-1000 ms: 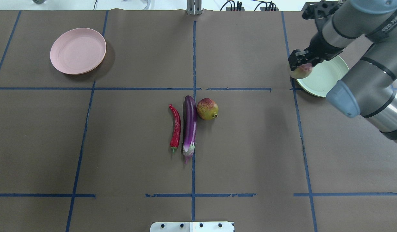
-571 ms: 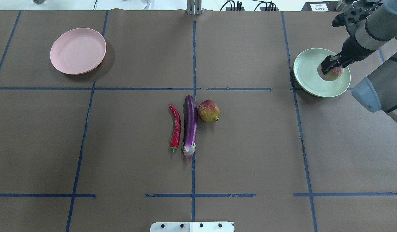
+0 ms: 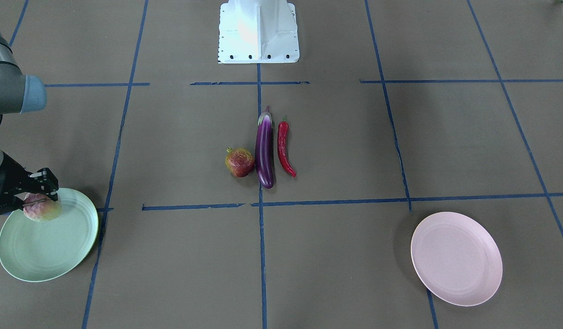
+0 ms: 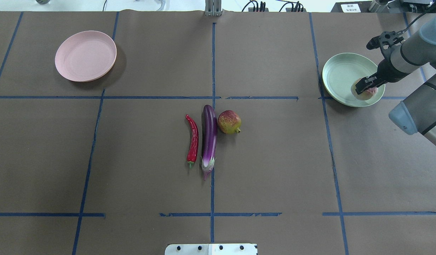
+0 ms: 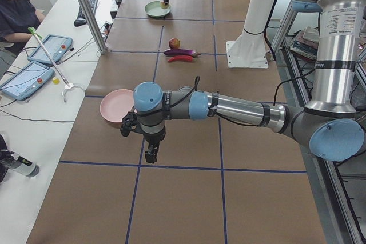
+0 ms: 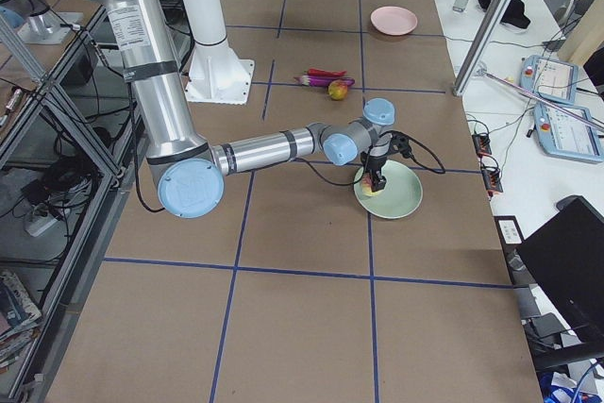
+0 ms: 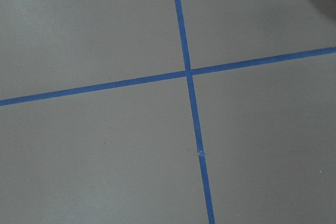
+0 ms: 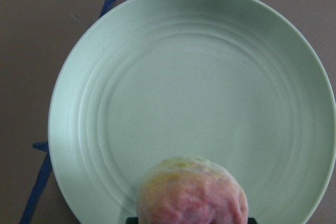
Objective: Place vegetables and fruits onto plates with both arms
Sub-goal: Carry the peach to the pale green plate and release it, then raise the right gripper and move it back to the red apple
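- Right gripper (image 3: pixel 40 195) pinches the blocky pink-and-green fruit (image 3: pixel 42 209) low over the ridged matte mint plate (image 3: pixel 48 256), near its edge.
- Left gripper (image 5: pixel 150 154): open or closed, cannot tell.
- Glossy eggplant (image 4: pixel 209 136) lies mid-table.

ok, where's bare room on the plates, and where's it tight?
Pink plate holds nothing. Mint plate is bare except its near-right rim, where the right claw grips the pink-green fruit. Crowded: chili, eggplant and pomegranate lie side by side between the plates.
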`<state>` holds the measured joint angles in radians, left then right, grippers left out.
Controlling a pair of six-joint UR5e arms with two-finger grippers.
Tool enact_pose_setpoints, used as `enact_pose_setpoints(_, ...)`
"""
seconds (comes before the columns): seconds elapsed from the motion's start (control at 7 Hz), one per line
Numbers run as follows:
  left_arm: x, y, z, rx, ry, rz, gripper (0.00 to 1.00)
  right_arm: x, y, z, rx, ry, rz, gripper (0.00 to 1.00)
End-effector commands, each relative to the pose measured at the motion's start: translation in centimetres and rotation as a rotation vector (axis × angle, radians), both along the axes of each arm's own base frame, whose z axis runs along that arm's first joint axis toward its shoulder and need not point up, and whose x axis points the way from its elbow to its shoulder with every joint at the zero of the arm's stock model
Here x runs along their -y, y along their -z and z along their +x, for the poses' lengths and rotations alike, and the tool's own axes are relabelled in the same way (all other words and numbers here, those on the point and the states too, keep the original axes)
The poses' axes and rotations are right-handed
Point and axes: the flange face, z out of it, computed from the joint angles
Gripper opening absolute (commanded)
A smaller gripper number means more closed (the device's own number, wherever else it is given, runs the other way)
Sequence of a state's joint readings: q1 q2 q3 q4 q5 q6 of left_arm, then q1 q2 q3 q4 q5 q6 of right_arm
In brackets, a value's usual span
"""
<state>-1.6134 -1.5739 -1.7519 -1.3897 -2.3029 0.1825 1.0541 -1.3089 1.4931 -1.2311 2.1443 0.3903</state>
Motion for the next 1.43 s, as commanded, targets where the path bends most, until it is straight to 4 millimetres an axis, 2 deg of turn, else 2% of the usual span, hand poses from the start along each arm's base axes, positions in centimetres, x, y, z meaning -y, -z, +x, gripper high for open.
enact_pose_setpoints(0.0, -0.1, -0.1, 0.1, 0.000, -0.001, -0.005, 1.00, -0.2, -0.2, 0.0, 0.002, 0.005, -0.001, 1.00)
enact_pose_setpoints(0.14, -0.1, -0.1, 0.1, 0.000, -0.001, -0.005, 1.00, -0.3, 1.5, 0.0, 0.023, 0.006, 0.023, 1.00)
enact_pose_setpoints(0.29, -0.1, -0.1, 0.1, 0.000, 0.000, -0.006, 1.00, -0.5, 5.1, 0.2, 0.056, 0.006, 0.067, 1.00)
enact_pose_setpoints(0.43, -0.1, -0.1, 0.1, 0.000, -0.001, -0.005, 1.00, 0.4, 9.9, -0.3, 0.087, -0.031, 0.061, 1.00)
enact_pose_setpoints(0.57, -0.1, -0.1, 0.1, 0.000, -0.001, -0.006, 1.00, 1.0, 16.0, -2.8, 0.120, -0.096, -0.012, 1.00)
enact_pose_setpoints(0.86, -0.1, -0.3, 0.1, 0.000, -0.001, -0.008, 1.00, -2.5, 25.7, -15.2, 0.169, -0.195, -0.086, 1.00)
enact_pose_setpoints(1.0, -0.1, -0.3, 0.1, 0.000, -0.003, -0.008, 1.00, -4.4, 29.5, -20.9, 0.180, -0.253, -0.093, 1.00)
enact_pose_setpoints(1.14, 0.0, -0.3, 0.4, 0.000, -0.008, -0.009, 1.00, -5.5, 33.2, -26.6, 0.189, -0.295, -0.119, 1.00)
enact_pose_setpoints(1.29, 0.0, -0.3, 0.5, -0.001, -0.010, -0.008, 1.00, -6.8, 35.7, -32.2, 0.166, -0.327, -0.103, 1.00)
